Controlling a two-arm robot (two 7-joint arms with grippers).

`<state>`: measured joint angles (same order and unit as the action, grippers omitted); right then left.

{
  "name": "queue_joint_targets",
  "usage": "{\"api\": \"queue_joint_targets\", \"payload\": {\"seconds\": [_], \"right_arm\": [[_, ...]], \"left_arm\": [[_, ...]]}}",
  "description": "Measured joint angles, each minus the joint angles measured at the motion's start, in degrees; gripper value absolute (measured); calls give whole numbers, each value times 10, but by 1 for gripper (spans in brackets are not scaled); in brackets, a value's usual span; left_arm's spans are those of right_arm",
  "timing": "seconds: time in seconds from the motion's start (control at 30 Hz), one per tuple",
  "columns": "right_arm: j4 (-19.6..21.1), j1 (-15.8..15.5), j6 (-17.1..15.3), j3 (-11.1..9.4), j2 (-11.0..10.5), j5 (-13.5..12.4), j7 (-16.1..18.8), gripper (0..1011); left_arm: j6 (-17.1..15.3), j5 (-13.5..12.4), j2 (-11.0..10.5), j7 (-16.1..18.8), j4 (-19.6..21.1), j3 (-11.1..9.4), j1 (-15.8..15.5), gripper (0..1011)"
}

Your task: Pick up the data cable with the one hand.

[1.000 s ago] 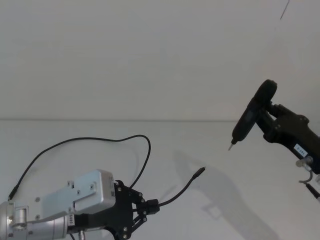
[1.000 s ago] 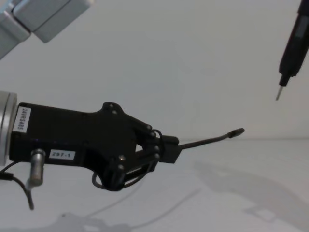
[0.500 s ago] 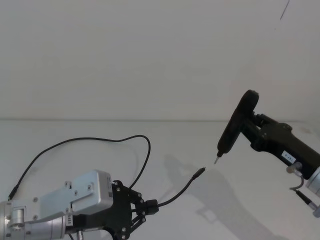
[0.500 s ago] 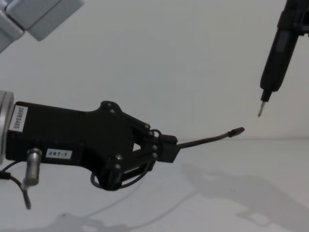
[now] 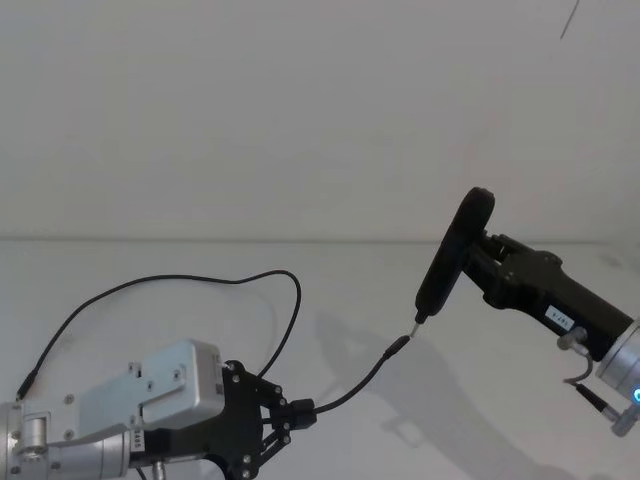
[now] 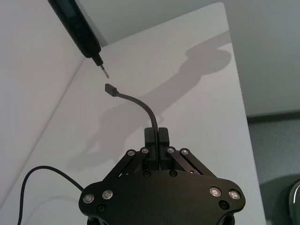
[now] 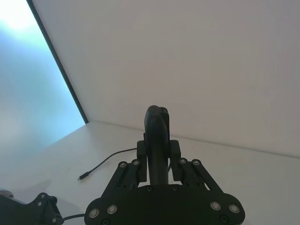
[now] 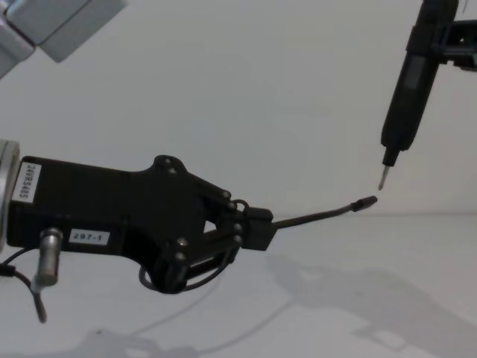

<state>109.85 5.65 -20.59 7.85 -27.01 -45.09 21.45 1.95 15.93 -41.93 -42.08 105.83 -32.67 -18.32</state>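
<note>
Progress: found the left gripper low in the head view, between 6 and 7 o'clock, closed tight on the cable a short way behind its plug. Saw the short free end sticking out from the fingers toward 2 o'clock, held in the air well clear of the table in the chest view. Traced the rest of the cable from behind the gripper up toward 12 o'clock, over in a wide loop toward 10 o'clock, then down to a far end near 8 o'clock. Judged that long stretch to be lying on the table, though could not tell for certain. Noted the right gripper between 3 and 4 o'clock, clamped around a slim black tool. Placed its metal tip at about 1 o'clock of the plug, very near but apart, going by the gap in the left wrist and chest views. Counted the grasp itself as done and the held end as lifted. Reckoned as left, at most, for the right gripper to bring the tool's tip to the plug.
</note>
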Motion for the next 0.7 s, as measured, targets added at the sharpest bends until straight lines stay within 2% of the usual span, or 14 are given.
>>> {"api": "queue_joint_targets", "payload": {"seconds": [0.7], "right_arm": [[-32, 23, 6, 21, -2, -5, 5, 283]], "left_arm": [[1, 0, -1, 0, 0, 0, 0, 40]]}}
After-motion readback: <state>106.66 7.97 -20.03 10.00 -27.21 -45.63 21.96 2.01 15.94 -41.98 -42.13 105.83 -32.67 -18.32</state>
